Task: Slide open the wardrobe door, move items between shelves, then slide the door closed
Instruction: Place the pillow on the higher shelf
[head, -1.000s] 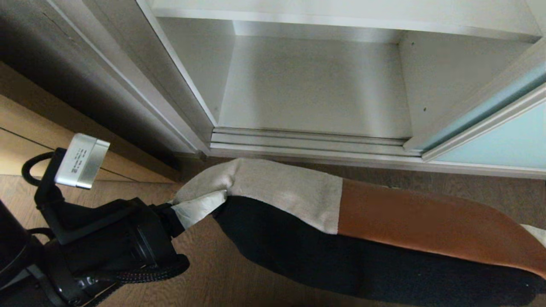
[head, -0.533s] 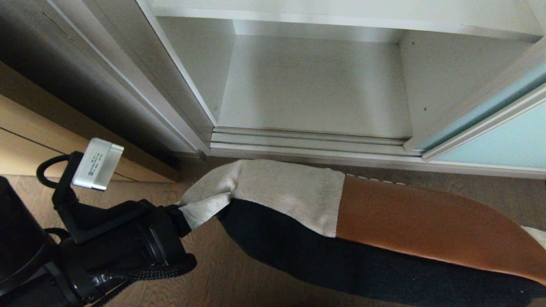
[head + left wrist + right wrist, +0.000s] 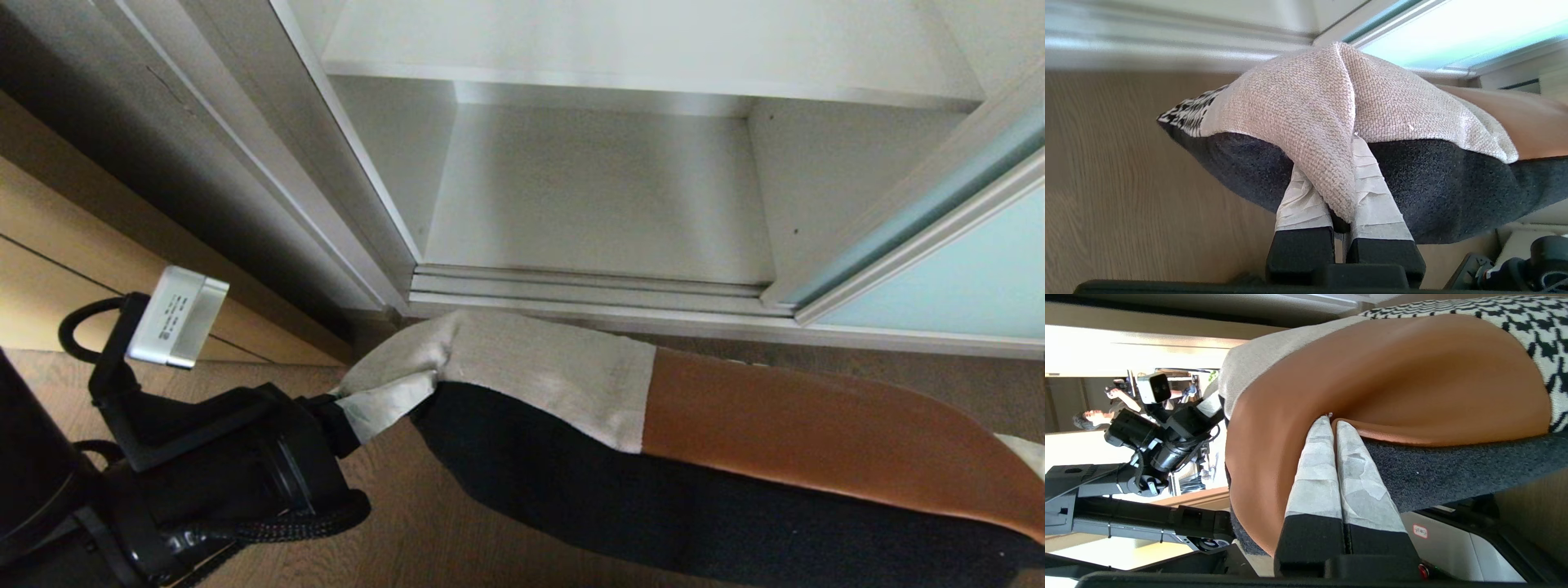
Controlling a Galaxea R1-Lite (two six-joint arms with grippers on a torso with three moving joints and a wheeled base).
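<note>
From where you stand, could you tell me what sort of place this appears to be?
Probably a bedroom or a furnished showroom: a built-in wardrobe with white shelves, a frosted sliding wardrobe door pushed aside, wood-grain floor, and a patchwork cushion.

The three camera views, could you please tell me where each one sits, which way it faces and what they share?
Head view: on the robot's head, facing down at the open wardrobe's bottom shelf; left gripper shows.
Left wrist view: behind the left gripper, facing the cushion pinched at its beige corner.
Right wrist view: behind the right gripper, pinching the cushion's brown patch; the left arm shows.
All three share the cushion.
</note>
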